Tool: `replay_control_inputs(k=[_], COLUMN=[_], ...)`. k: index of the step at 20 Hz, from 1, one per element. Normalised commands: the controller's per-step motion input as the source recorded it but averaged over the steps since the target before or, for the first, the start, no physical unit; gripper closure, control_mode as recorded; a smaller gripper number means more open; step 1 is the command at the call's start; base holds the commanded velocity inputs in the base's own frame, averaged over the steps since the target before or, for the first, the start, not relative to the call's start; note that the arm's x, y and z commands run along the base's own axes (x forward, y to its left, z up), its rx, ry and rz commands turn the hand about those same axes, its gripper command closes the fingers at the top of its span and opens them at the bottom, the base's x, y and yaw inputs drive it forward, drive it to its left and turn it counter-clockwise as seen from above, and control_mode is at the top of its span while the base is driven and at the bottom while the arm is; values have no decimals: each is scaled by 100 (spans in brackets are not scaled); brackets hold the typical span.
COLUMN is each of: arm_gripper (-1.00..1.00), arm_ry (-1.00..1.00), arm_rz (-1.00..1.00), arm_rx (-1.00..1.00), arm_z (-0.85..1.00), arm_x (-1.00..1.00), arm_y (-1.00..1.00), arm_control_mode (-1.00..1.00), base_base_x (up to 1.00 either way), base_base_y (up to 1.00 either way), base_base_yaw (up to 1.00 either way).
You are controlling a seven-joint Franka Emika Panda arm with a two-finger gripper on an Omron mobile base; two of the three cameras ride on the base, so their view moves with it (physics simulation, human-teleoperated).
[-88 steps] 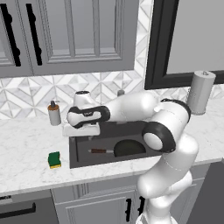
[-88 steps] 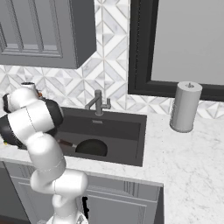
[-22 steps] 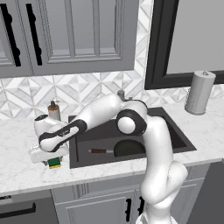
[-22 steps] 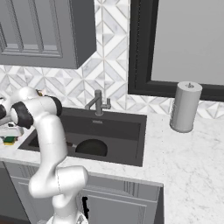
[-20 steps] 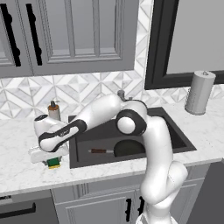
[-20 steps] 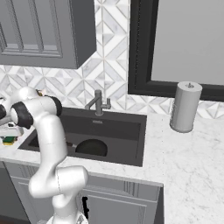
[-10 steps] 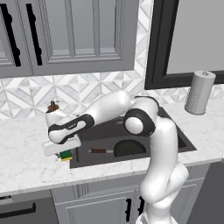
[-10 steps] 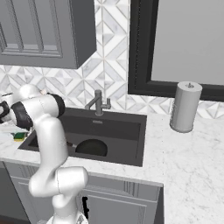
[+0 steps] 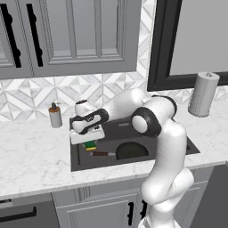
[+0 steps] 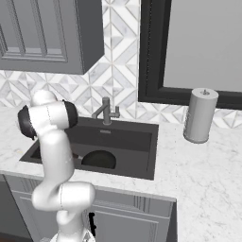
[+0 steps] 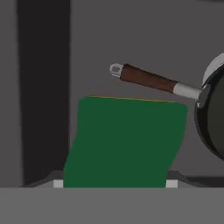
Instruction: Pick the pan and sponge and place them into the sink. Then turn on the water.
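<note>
The green sponge (image 9: 91, 145) hangs over the left end of the dark sink (image 9: 78, 158), with my gripper (image 9: 88, 137) shut on it. In the hand view the sponge (image 11: 127, 140) is wide and green between my fingertips (image 11: 57, 183), a thin yellow line along its far edge. Below and beyond it lies the black pan (image 11: 213, 118) on the sink floor, its reddish-brown handle (image 11: 148, 79) pointing toward the sponge. From the bases the pan (image 9: 132, 150) (image 10: 99, 159) rests in the basin (image 10: 137, 142). No water runs from the faucet (image 10: 106, 112).
A light grey soap bottle (image 9: 55, 116) with an orange-brown top stands on the counter left of the sink. A paper towel roll (image 9: 203, 94) (image 10: 200, 116) stands at the back right. My own arm arches across the sink's left half.
My gripper has carried the sponge from the counter left of the sink rightward, and it now hangs over the basin's left end. The pan has not moved.
</note>
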Motion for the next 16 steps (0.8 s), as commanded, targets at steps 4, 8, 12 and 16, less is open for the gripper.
replay_control_inputs(k=[4,8,12,16], arm_gripper=[100,100,100,100], arm_ry=[3,4,2,0], arm_rz=[-1,0,0,0], arm_rx=[0,0,0,0], arm_z=[-46,-63,-59,-34], arm_x=[56,38,32,18], arm_y=[-71,-50,-8,0], arm_control_mode=[-100,-100,-100,-100], base_base_x=[0,0,0,0], base_base_y=[0,0,0,0], base_base_yaw=[0,0,0,0])
